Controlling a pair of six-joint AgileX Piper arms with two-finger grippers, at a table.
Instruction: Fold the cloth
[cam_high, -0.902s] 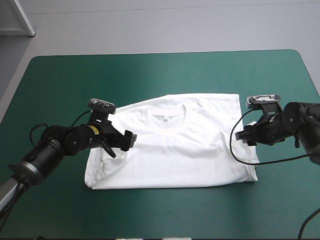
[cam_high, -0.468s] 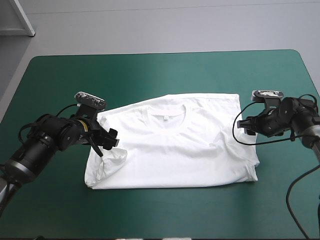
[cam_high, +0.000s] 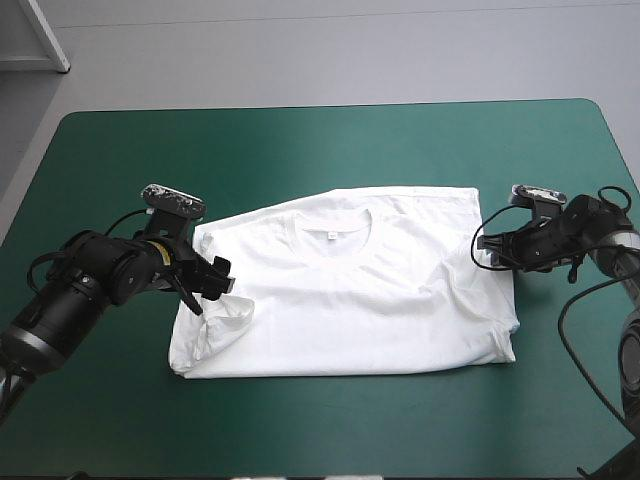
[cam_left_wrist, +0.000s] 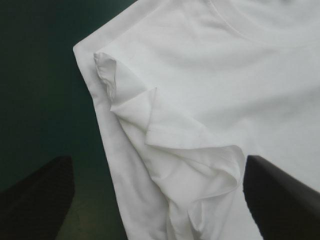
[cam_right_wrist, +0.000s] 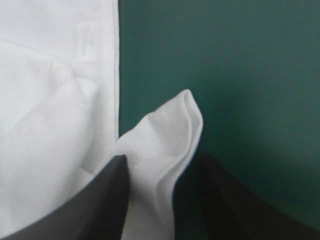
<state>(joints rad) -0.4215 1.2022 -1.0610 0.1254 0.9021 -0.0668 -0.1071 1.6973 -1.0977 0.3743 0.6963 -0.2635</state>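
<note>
The white T-shirt (cam_high: 350, 300) lies flat on the teal-green cover, collar toward the far edge, its left sleeve turned in as a crumpled flap (cam_high: 225, 320). My left gripper (cam_high: 212, 283) hovers at the shirt's left edge. In the left wrist view the left gripper (cam_left_wrist: 157, 159) is open, and the rumpled sleeve (cam_left_wrist: 165, 130) lies ahead of it and between its fingers. My right gripper (cam_high: 482, 250) sits at the shirt's right edge. There the right gripper (cam_right_wrist: 164, 160) is partly open and closing, with a raised fold of cloth (cam_right_wrist: 170, 135) between the fingers and the shirt's body (cam_right_wrist: 45, 125) beside it.
Bare teal-green cover (cam_high: 330, 150) surrounds the shirt on all sides, widest on the left. The table's rounded corners and the grey floor lie beyond it.
My left arm has drawn back leftward off the shirt, leaving the sleeve flap crumpled on it. My right arm has come down close to the table, still at the shirt's edge.
</note>
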